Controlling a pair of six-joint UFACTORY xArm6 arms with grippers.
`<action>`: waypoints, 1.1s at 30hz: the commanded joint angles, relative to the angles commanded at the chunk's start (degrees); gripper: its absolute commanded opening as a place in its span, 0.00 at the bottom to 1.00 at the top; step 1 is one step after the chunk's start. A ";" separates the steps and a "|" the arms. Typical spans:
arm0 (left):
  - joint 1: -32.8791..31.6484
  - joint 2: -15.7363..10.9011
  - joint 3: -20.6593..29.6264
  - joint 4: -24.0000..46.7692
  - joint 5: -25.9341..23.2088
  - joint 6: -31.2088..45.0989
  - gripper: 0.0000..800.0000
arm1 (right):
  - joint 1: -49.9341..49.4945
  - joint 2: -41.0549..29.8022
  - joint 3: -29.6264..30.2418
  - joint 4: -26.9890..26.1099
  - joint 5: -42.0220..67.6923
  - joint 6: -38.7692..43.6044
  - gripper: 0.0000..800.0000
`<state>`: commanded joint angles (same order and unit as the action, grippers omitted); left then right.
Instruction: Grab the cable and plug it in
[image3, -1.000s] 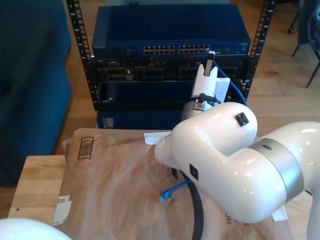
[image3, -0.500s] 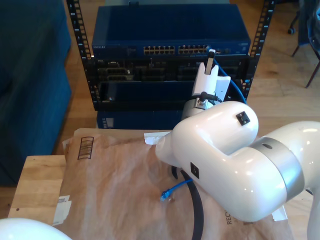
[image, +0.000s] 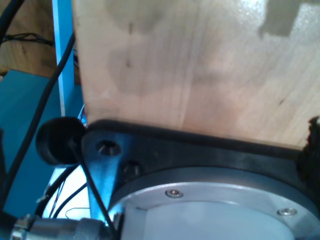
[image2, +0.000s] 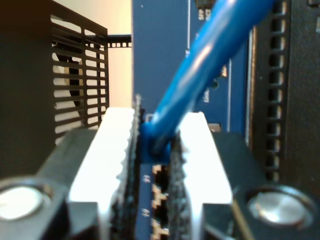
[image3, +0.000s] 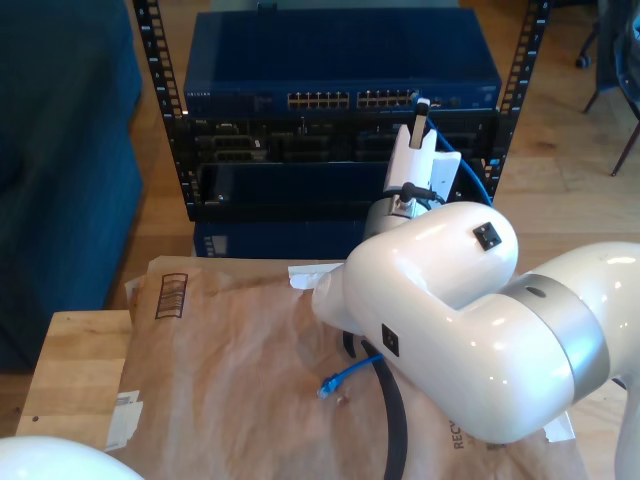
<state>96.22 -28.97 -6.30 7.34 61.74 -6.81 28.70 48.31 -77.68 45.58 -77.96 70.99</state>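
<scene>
1. The free end of the cable (image3: 345, 378), with its small plug, lies on the brown paper (image3: 230, 370) that covers the wooden table (image3: 75, 370), nearest the exterior camera and just beside a thick dark hose.
2. A large white arm (image3: 450, 310) rises over the paper at the exterior view's right and reaches toward the rack (image3: 330, 150) behind the table.
3. The second gripper (image2: 156, 145) is at the end of that arm, held up against the front of the blue switch (image3: 340, 70) at the top of the rack, at the end of its port row nearer the exterior view's right.
4. The second wrist view shows the white ribbed fingers (image2: 117, 150) clamped on the cable's other end; the blue cord runs up and away from the jaws, and open ports of the switch show directly behind them.
5. In the exterior view the cable drops from that gripper along the rack front, on the side toward the exterior view's right.
6. The first wrist view shows a wooden surface (image: 200, 65), a black bracket and thin dark wires; the first gripper is open.
</scene>
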 joint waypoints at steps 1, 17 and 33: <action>0.00 0.00 0.00 0.00 0.00 0.00 1.00 | -0.09 0.00 0.00 0.00 0.18 -0.09 0.00; 0.00 0.00 0.00 0.00 0.00 0.00 1.00 | 0.09 0.00 -0.09 0.09 -0.35 -0.09 0.00; 0.09 0.00 0.00 0.00 0.00 0.00 1.00 | -0.09 0.97 -2.11 0.09 0.00 0.00 0.00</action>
<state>96.31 -28.97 -6.30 7.34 61.74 -6.81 28.62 49.27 -79.79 45.67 -77.96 70.99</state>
